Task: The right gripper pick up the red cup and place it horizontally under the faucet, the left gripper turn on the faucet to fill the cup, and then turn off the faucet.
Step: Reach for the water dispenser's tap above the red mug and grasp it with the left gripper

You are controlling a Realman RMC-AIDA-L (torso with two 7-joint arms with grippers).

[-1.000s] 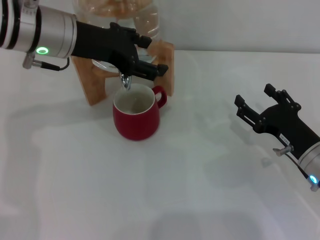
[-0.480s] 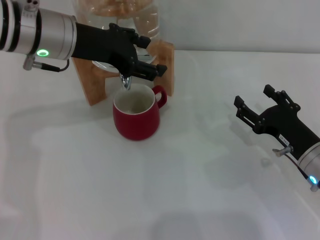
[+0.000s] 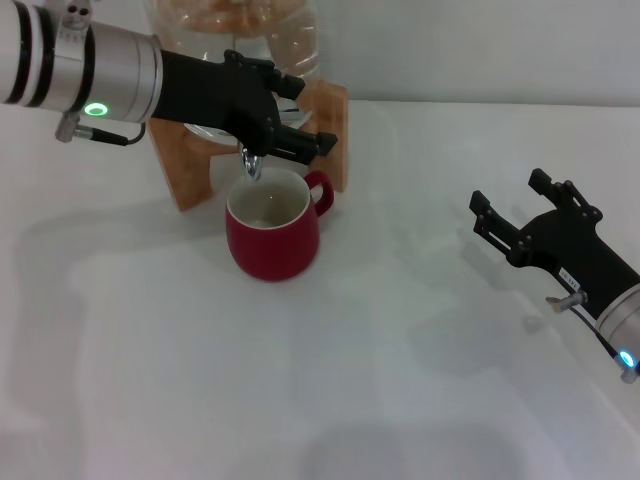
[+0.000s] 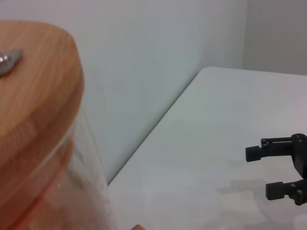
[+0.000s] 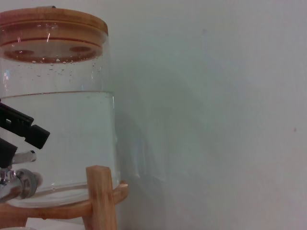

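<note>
The red cup (image 3: 272, 235) stands upright on the white table with its handle to the right. It sits right below the spout of the chrome faucet (image 3: 250, 163) on the water jug (image 3: 290, 45). My left gripper (image 3: 311, 114) reaches over the faucet's top with its fingers apart on either side; the lever is hidden behind them. The right wrist view shows the faucet (image 5: 21, 182) with a left gripper finger (image 5: 24, 128) just above it. My right gripper (image 3: 510, 193) hovers open and empty far to the right of the cup.
The jug (image 5: 57, 134) is about two thirds full and rests in a wooden stand (image 3: 335, 125) at the back of the table. Its wooden lid (image 4: 33, 86) is at the left side of the left wrist view, where the right gripper (image 4: 261, 171) shows far off.
My left arm has shifted slightly to the right over the faucet. The cup and my right arm have not moved.
</note>
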